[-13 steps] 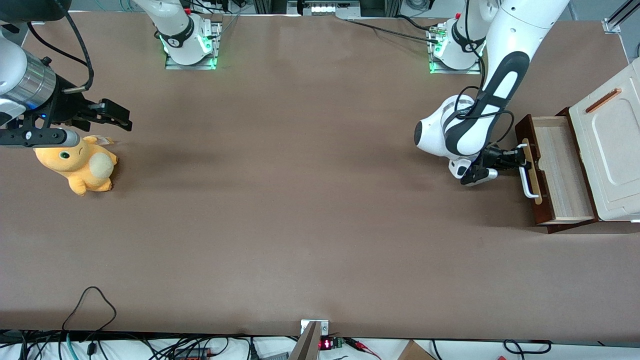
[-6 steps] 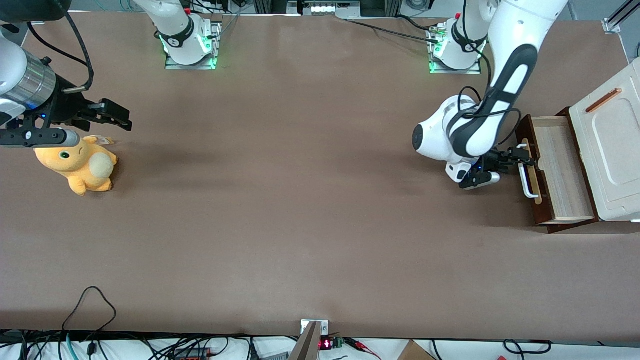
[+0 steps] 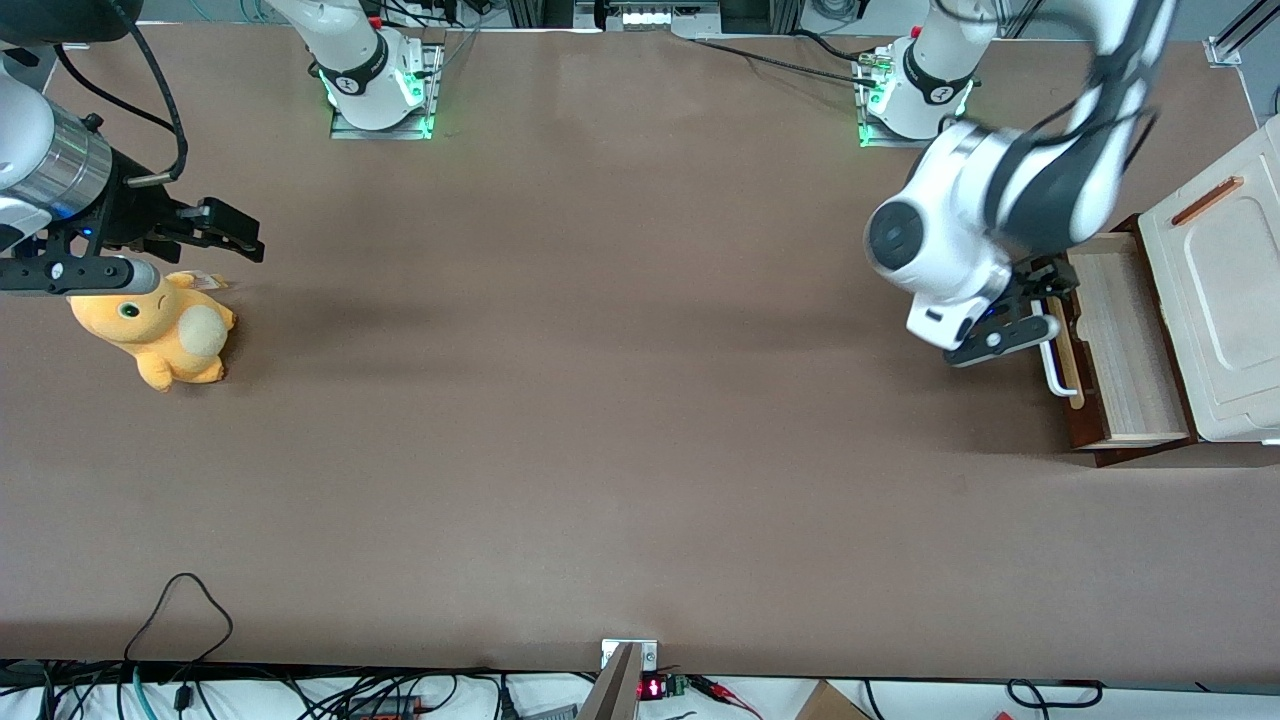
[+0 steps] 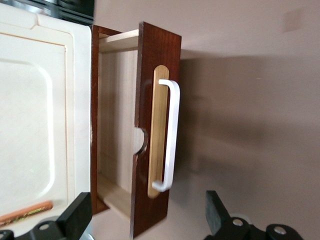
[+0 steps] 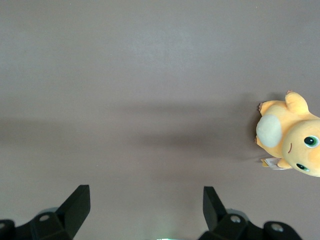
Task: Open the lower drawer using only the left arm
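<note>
Presently, jaws: spread wide and nothing held between them; in the left wrist view the two black fingertips [image 4: 75, 215] are seen well apart.
Gripper: the gripper [image 3: 1010, 315] is carried above the table just in front of the drawer's face, clear of the handle and touching nothing.
Nearest to the jaws: the white bar handle [image 4: 170, 135], lying free between the lines of the two fingers and lower than they are, on its light wood strip [image 4: 157, 130].
Next outward: the lower drawer [image 3: 1120, 340], found pulled out from under the white top [image 3: 1225, 290], its pale wood inside laid bare; its dark brown front [image 4: 150, 75] stands well forward of the cabinet.
Carrying the jaws: the left arm [image 3: 1000, 200], bent above the drawer's end farther from the front camera.
Farthest from the jaws: an orange plush toy [image 3: 160, 330], toward the parked arm's end of the table.
Step in hand: the pull is judged to be finished and the handle let go; a withdrawal is judged under way.
Next move: a lift clear of the handle would be called for, with nothing brushed so that the drawer is not nudged shut.
</note>
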Tool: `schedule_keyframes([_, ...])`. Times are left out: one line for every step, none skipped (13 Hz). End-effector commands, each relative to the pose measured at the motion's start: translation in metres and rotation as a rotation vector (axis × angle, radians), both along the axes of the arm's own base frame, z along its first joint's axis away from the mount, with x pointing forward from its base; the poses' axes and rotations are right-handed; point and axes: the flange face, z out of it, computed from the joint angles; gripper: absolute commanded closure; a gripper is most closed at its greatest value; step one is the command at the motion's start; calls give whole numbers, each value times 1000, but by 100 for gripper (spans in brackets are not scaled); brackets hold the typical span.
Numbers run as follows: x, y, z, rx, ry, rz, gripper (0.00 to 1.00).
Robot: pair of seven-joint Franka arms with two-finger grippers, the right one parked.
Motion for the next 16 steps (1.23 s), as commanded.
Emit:
schedule_keyframes([16,0,76,-216,28,20,0])
schedule_keyframes([19,6,100,-305,15,31,0])
schedule_keyframes([19,14,126,-400,11,19,0])
schedule_keyframes([20,32,144,-474,15,5,0])
schedule_keyframes([22,50,160,-559,9,0,0])
schedule_keyframes([23,69,171,-639,5,-15,0])
schedule_keyframes([25,93,181,-710,2,-49,0])
schedule_keyframes([23,107,186,-764,9,-92,0])
schedule_keyframes([22,120,190,-793,2,-116,0])
schedule_keyframes([19,125,197,-792,-22,-129,0])
schedule_keyframes([17,129,204,-789,-46,-145,0])
schedule_keyframes([14,129,206,-789,-52,-163,0])
schedule_keyframes([11,130,211,-785,-80,-172,0])
schedule_keyframes([10,130,209,-783,-84,-175,0])
schedule_keyframes([10,129,209,-781,-85,-177,0])
schedule_keyframes([10,129,210,-781,-85,-179,0])
